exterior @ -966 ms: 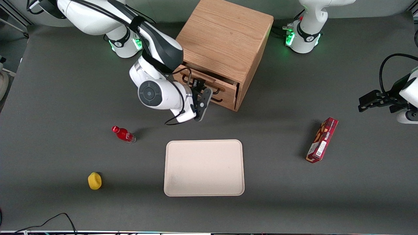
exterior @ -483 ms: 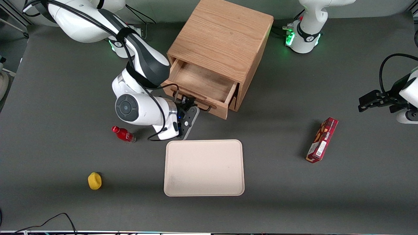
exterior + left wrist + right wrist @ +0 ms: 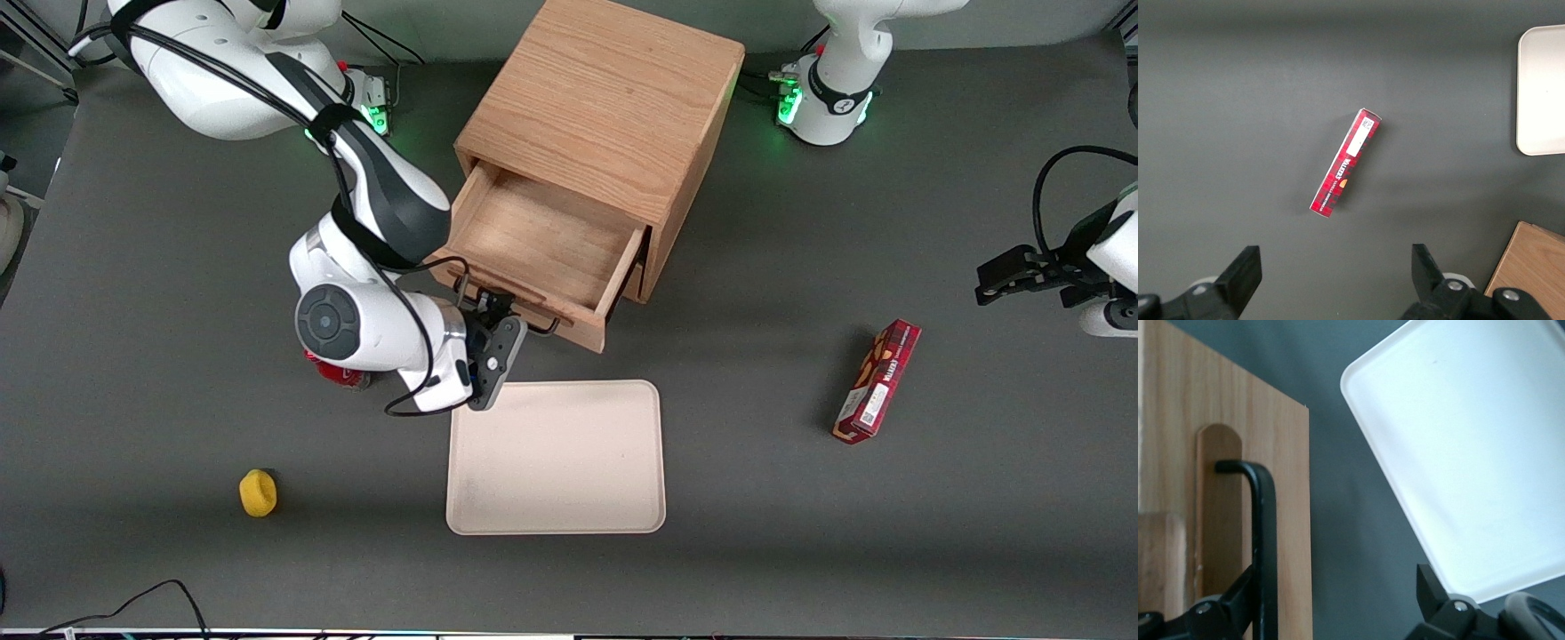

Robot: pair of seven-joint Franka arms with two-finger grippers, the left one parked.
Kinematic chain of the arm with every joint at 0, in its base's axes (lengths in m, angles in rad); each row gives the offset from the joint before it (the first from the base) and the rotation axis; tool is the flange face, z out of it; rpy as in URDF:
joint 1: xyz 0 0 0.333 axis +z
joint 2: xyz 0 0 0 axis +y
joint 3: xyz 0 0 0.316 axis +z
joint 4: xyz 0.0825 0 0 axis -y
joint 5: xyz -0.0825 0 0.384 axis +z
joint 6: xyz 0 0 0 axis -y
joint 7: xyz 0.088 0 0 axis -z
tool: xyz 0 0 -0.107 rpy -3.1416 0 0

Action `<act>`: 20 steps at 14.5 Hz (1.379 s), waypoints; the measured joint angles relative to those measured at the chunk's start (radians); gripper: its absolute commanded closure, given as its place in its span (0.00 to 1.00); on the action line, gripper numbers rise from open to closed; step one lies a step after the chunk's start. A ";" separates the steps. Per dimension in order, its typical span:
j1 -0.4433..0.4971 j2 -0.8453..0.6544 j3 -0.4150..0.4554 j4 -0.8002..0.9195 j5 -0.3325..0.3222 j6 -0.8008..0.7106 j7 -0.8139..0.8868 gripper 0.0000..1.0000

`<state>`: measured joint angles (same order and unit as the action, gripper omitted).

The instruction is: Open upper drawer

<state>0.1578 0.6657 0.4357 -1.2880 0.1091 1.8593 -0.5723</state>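
The upper drawer (image 3: pixel 533 240) of the light oak cabinet (image 3: pixel 613 98) stands pulled far out, and its bare wooden inside shows. Its black wire bar handle (image 3: pixel 516 313) is on the drawer front, on the side nearest the front camera. My right gripper (image 3: pixel 496 311) is at that handle. In the right wrist view the gripper (image 3: pixel 1335 600) is open wide. The handle bar (image 3: pixel 1265 540) runs between the fingers, close against one fingertip (image 3: pixel 1235 600), in front of the drawer front (image 3: pixel 1288 520). The lower drawer is mostly hidden under the upper one.
A cream tray (image 3: pixel 556 458) lies just nearer the front camera than the gripper; it also shows in the right wrist view (image 3: pixel 1471 453). A red bottle (image 3: pixel 342 375) is partly hidden under my arm. A yellow object (image 3: pixel 258 492) lies nearer the camera. A red box (image 3: pixel 877 380) lies toward the parked arm's end.
The upper drawer has slid from nearly shut to far out. My gripper has moved toward the front camera with the handle, and my arm now covers most of the red bottle.
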 measured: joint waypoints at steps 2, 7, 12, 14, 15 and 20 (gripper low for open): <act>-0.003 0.004 -0.029 0.025 0.000 -0.014 -0.049 0.00; -0.010 0.010 -0.087 0.106 -0.002 -0.032 -0.183 0.00; -0.013 0.020 -0.119 0.193 -0.003 -0.035 -0.294 0.00; -0.011 0.000 -0.128 0.235 -0.008 -0.052 -0.291 0.00; -0.011 -0.031 -0.139 0.251 -0.009 -0.069 -0.268 0.00; -0.011 -0.253 -0.160 0.266 -0.009 -0.277 0.164 0.00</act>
<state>0.1470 0.4129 0.2759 -1.0221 0.1001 1.5820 -0.4079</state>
